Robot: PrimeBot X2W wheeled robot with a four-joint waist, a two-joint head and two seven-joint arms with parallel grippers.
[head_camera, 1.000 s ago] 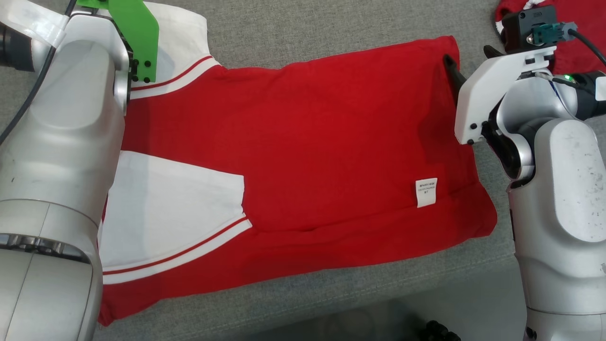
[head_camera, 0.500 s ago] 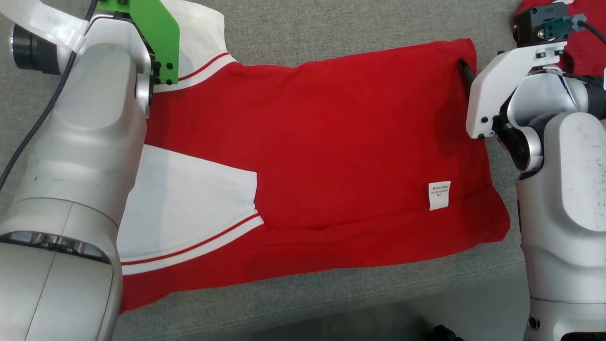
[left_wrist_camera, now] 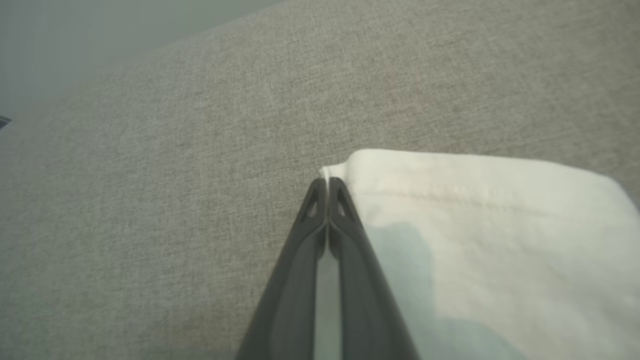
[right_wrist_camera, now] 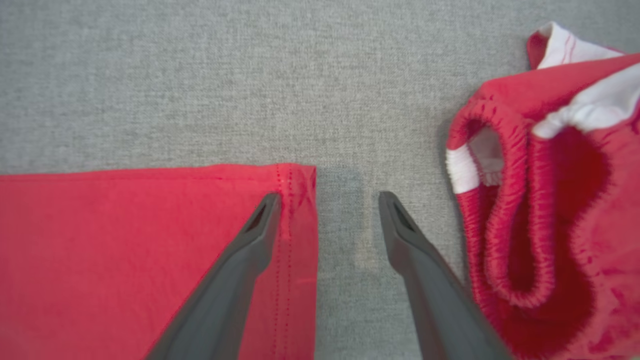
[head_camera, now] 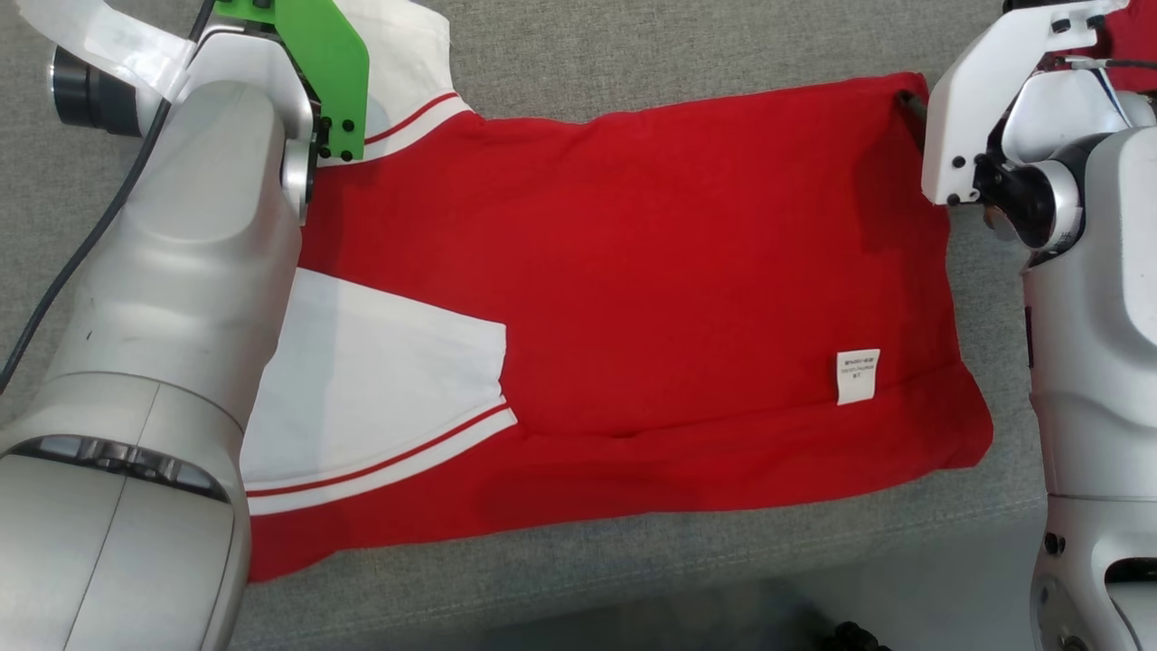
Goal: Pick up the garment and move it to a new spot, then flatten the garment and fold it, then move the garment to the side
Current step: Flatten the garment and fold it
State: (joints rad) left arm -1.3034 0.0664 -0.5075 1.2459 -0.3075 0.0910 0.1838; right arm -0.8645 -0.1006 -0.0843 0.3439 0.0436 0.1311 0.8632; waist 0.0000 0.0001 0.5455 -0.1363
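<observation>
Grey fabric surface (head_camera: 678,45) under flat red garment (head_camera: 633,271) | my left gripper (left_wrist_camera: 327,182) pinches its white sleeve (left_wrist_camera: 475,210) corner | my right gripper (right_wrist_camera: 330,200) spread, straddling the hem corner

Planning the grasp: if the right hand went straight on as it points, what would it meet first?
Probably the grey upholstery, just beside the red shirt's corner, which one finger overlaps; depth is unclear.

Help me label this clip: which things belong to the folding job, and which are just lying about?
Job: red-and-white shirt; left gripper, shut on its white sleeve; right gripper, open at its red corner.
Lying about: bunched red garment with elastic waistband, beside that corner.
</observation>
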